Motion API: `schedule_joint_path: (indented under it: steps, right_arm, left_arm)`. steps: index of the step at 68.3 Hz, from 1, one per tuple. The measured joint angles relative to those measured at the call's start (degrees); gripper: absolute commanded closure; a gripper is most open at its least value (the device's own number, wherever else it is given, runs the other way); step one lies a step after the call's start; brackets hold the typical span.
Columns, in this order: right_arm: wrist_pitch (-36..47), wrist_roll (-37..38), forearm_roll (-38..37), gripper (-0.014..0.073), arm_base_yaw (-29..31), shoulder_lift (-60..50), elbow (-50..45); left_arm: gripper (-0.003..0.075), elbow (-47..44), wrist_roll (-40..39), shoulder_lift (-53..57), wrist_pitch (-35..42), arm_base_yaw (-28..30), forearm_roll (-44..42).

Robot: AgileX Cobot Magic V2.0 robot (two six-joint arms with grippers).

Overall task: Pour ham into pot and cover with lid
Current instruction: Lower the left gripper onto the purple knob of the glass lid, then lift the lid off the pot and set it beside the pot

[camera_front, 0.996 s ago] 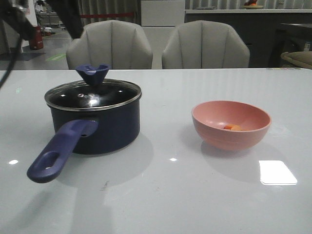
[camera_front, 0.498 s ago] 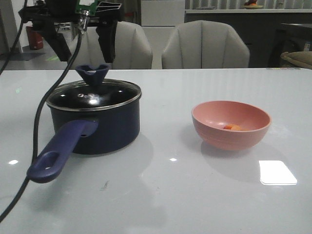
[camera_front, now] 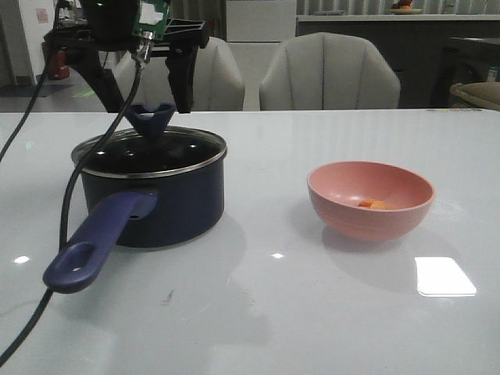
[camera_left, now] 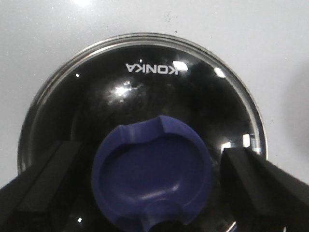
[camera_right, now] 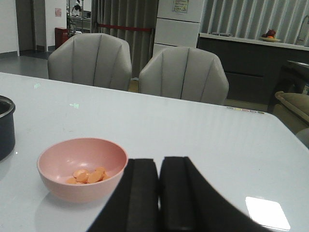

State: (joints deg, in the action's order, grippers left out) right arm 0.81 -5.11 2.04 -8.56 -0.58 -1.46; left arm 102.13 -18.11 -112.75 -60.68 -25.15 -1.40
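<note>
Two arms on this rig. Left gripper (camera_front: 144,82) hangs over the pot (camera_front: 152,199), w/ its fingers (camera_front: 183,78) spread wide, one each side of the blue knob (camera_front: 150,117). Not touching it. Left wrist view shows the same: knob (camera_left: 153,176) sits between the two dark fingers (camera_left: 46,181), w/ clear gaps on both sides. Lid (camera_front: 148,152) is on the pot, steel rim seated all round; "KONKA" is printed on the glass (camera_left: 152,69). Pot handle (camera_front: 98,242) points toward the front-left of the table (camera_front: 258,312). A black cable (camera_front: 66,211) hangs from the left arm past the pot's left side.

Right gripper (camera_right: 159,193) has its fingers pressed together, nothing between them. It sits near the pink bowl (camera_right: 82,166), not touching. Ham (camera_right: 87,175) lies in the bowl as several orange-pink pieces at the bottom. Front view has the bowl (camera_front: 370,199) well to the right of the pot, ham (camera_front: 373,205) just visible inside. Two grey chairs (camera_front: 328,70) behind the table.
</note>
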Motion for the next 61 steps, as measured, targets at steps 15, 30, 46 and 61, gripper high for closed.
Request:
schedule_joint_path:
  steps: [15,30,46,61]
  right_arm:
    - [0.0,0.0,0.0,0.0435,0.0,0.0,0.0]
    - [0.0,0.0,0.0,0.0435,0.0,0.0,0.0]
    - [0.0,0.0,0.0,0.0435,0.0,0.0,0.0]
    - [0.0,0.0,0.0,0.0435,0.0,0.0,0.0]
  left_arm:
    - [0.0113,0.09,0.0,-1.67,0.0,0.0,0.35]
    - [0.0295,0.09,0.0,-2.39,-0.21,0.0,0.36]
    - [0.0367,0.23,0.0,-2.39,-0.21,0.0,0.36]
    - [0.0367,0.23,0.0,-2.29,-0.21,0.0,0.36]
